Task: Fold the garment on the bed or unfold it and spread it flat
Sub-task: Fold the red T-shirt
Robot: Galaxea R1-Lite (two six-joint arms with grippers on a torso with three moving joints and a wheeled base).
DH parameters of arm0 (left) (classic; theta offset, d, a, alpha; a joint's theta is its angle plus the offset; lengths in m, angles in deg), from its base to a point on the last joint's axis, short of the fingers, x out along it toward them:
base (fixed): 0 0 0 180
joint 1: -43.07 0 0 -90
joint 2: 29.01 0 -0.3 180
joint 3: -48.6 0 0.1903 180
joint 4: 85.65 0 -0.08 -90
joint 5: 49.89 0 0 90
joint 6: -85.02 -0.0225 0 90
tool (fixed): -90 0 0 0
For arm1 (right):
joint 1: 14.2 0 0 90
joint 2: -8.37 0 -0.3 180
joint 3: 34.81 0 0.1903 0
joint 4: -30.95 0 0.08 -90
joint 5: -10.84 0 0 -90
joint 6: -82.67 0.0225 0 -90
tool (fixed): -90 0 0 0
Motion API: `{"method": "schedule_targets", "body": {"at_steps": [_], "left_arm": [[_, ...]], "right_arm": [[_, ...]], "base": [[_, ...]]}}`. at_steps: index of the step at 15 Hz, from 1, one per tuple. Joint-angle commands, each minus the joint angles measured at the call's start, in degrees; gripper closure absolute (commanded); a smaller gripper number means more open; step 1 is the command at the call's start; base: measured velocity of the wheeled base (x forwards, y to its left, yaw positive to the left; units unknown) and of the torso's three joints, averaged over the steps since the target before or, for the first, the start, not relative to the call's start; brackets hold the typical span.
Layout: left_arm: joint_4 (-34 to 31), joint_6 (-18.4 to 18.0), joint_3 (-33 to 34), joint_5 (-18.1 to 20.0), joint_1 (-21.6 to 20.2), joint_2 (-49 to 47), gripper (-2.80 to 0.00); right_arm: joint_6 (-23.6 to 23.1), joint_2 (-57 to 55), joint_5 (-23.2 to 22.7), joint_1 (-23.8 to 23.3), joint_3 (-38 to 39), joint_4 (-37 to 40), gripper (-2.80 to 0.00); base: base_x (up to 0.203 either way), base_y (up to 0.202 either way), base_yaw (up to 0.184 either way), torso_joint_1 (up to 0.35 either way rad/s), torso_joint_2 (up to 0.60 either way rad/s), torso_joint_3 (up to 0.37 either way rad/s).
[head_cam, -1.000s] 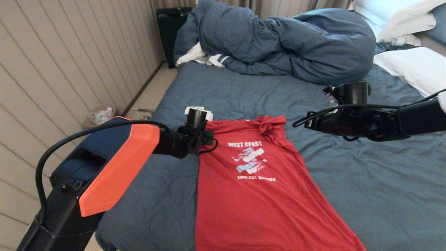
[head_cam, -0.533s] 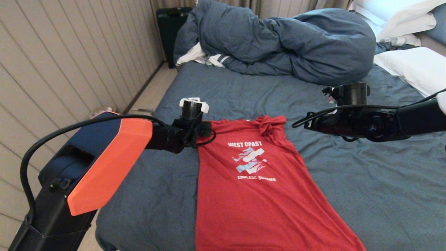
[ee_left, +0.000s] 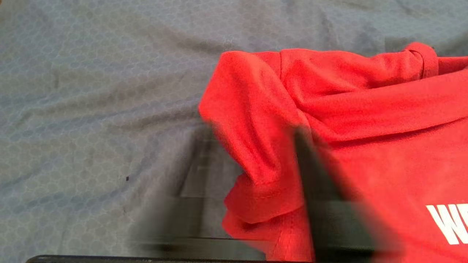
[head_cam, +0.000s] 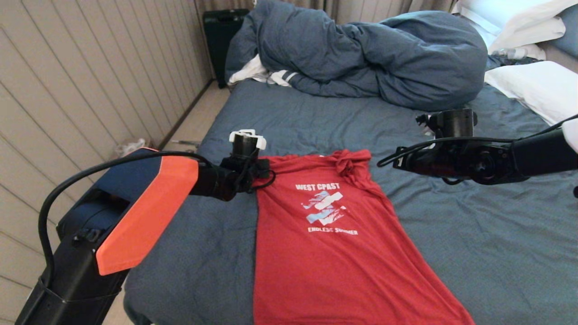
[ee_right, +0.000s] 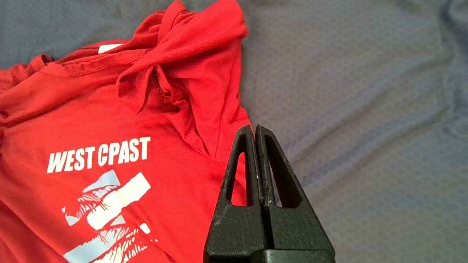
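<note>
While the red T-shirt [head_cam: 334, 243] lies print-up on the bed [head_cam: 474, 243], its long axis runs from the hem at the near edge up to the collar, which points toward the bunched duvet [head_cam: 361, 54] and white pillows [head_cam: 537, 85] at the far end. The left hand [ee_left: 256, 204] sits at the shirt's left shoulder, fingers apart with the folded sleeve between them; I cannot tell if it grips. The right hand [ee_right: 255, 135] hovers just beside the crumpled right shoulder, fingers pressed together and empty.
</note>
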Motion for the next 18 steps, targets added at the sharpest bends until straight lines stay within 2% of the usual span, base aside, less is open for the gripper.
{"method": "schedule_targets", "body": {"at_steps": [1, 9, 12, 13, 18], "left_arm": [[0.11, 0.10, 0.08, -0.15, -0.03, 0.32, 0.00], [-0.16, 1.19, 0.69, -0.21, -0.07, 0.28, 0.00], [-1.31, 3.62, 1.14, -0.74, -0.11, 0.95, 0.00], [-1.93, 4.56, 1.21, -0.76, -0.07, 1.22, -2.80], [-2.78, 8.46, 5.09, -0.59, -0.03, 3.84, -2.80]], "right_arm": [[0.10, -0.18, 0.02, 0.03, 0.03, -0.09, 0.00], [0.10, -0.28, 0.02, 0.04, 0.03, -0.09, 0.00], [0.10, -0.28, 0.02, 0.23, 0.12, -0.09, 0.00], [0.10, -0.26, 0.02, 0.30, 0.12, -0.09, 0.00], [0.10, -0.28, 0.02, 0.21, 0.03, -0.09, 0.00]], "base": [[0.000, 0.000, 0.000, 0.000, 0.00, 0.000], [0.000, 0.000, 0.000, 0.000, 0.00, 0.000], [0.000, 0.000, 0.000, 0.000, 0.00, 0.000], [0.000, 0.000, 0.000, 0.000, 0.00, 0.000], [0.000, 0.000, 0.000, 0.000, 0.00, 0.000]]}}
